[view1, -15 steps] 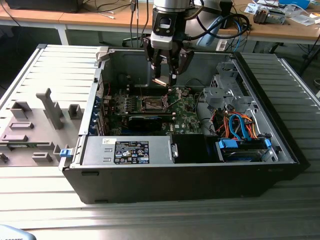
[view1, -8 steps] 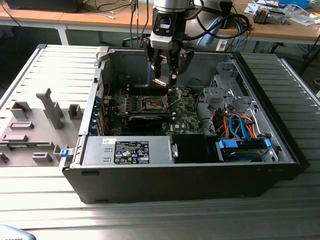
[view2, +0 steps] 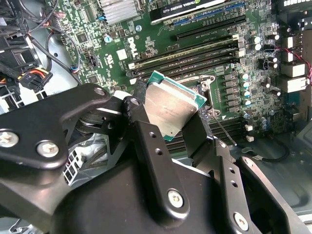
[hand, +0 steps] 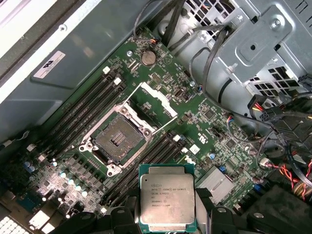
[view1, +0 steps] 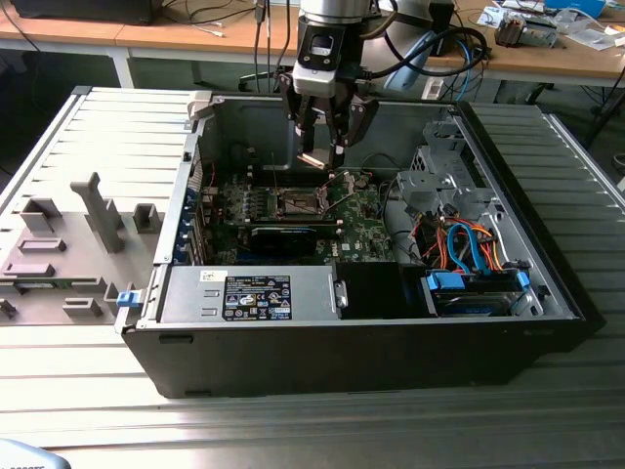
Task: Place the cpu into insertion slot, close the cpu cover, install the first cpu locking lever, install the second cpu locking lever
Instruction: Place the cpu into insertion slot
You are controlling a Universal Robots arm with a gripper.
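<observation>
— What's hidden?
— The lower edge of the small silvery-grey square cpu (hand: pixel 167 197), behind the black gripper (hand: pixel 167 214) clamping it.
— Where? Facing?
— In the exterior view, at twelve o'clock of the dark-centred, silver-rimmed insertion slot (hand: pixel 118 139), apart from it, metal face tilted.

A big grey metal table (view1: pixel 293 430) with long grooves sits in front. Behind it stand light brown wooden desks (view1: pixel 195 39) on white legs (view1: pixel 122 68). Wires (view1: pixel 210 15) and small bits (view1: pixel 532 24) lie on the desks. The floor (view1: pixel 59 68) under them is dark.
</observation>
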